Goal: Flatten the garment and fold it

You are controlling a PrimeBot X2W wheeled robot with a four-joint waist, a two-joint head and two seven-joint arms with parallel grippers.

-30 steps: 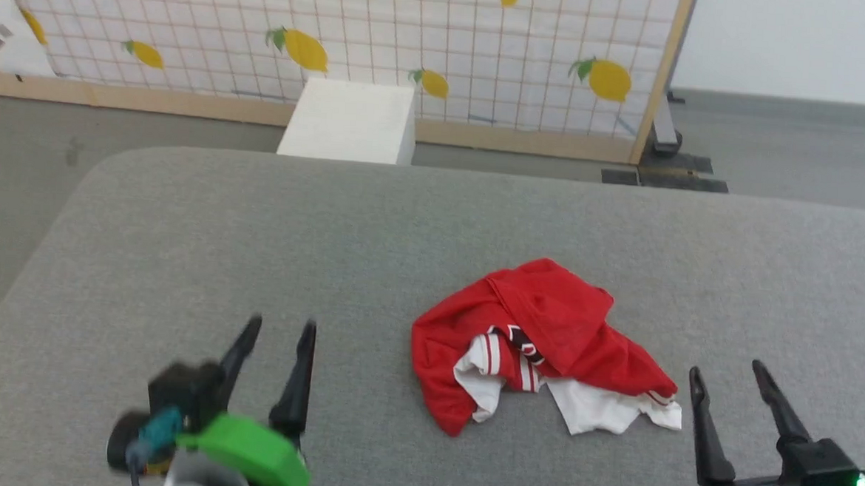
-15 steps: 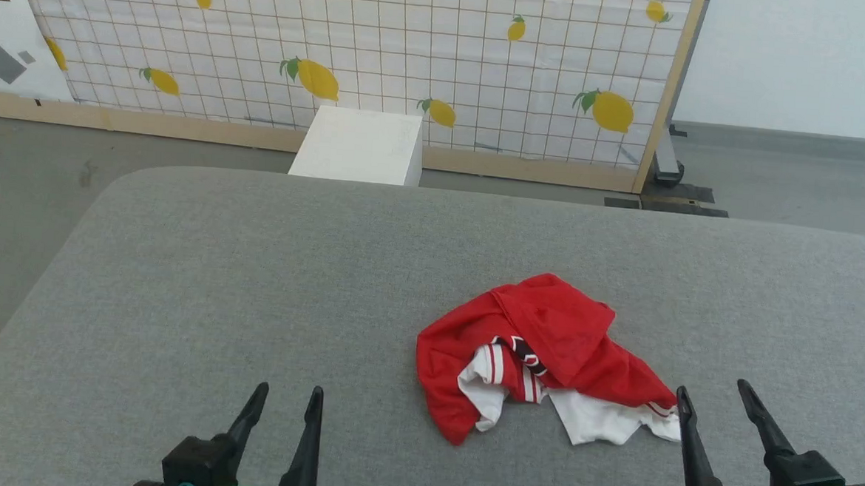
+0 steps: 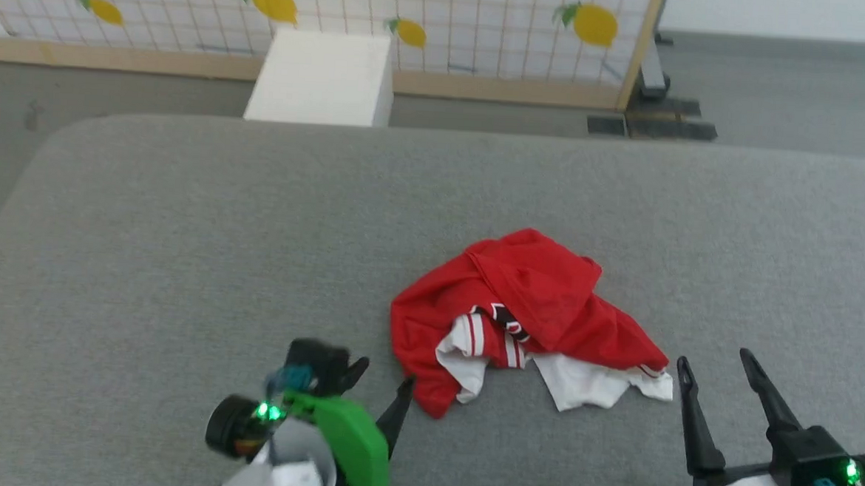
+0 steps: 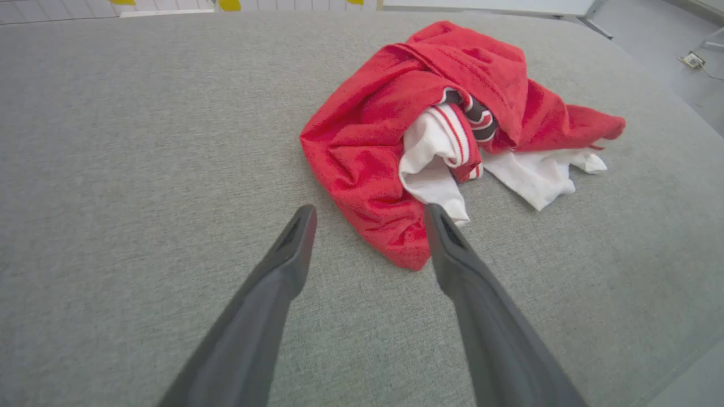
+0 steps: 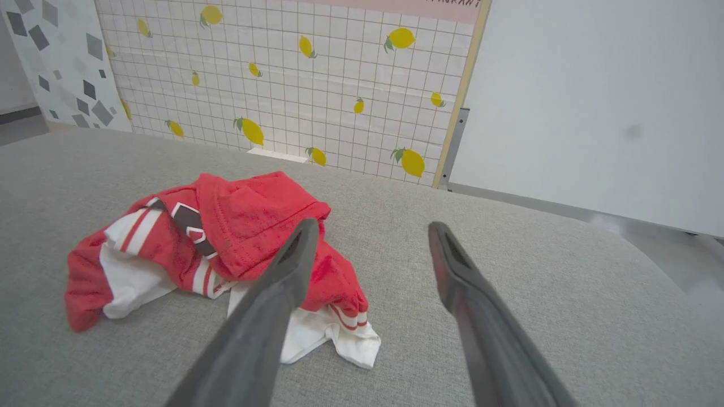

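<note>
I am hovering my left pincer (image 3: 385, 374) and right pincer (image 3: 715, 358), both open, the crumpled garment (image 3: 533, 300) at their one and ten o'clock on the grey cushion (image 3: 182, 222), judging that pinching its edges to flatten it comes next.

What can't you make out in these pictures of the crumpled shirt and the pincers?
Print on the garment: every view, red folds cover all but a black-and-white scrap.
The left pincer: head view, blurred, its base behind the green wrist cover.
The right pincer: head view, wrist cut off by the bottom edge.
</note>
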